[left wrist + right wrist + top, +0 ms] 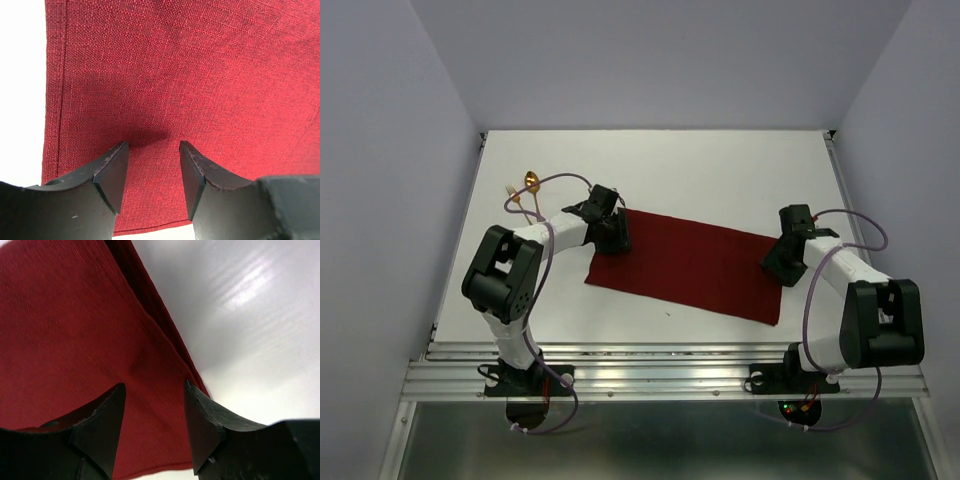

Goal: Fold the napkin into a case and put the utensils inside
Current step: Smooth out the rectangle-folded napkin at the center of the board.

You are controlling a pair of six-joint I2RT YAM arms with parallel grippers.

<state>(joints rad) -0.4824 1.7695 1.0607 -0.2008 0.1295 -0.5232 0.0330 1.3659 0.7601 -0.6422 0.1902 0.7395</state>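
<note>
Both left gripper (612, 236) and right gripper (783, 266) — jaws parted — sit over the napkin (690, 265).

One napkin (690, 265), one spoon (531, 181), one fork (511, 189), one left gripper (612, 233), one right gripper (783, 262)

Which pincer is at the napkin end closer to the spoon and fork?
The left pincer, over the napkin's left end near the spoon and fork; the right pincer is at the opposite end.

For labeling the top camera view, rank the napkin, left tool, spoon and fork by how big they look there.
1. napkin
2. left tool
3. spoon and fork: both tiny, too alike to rank.
</note>
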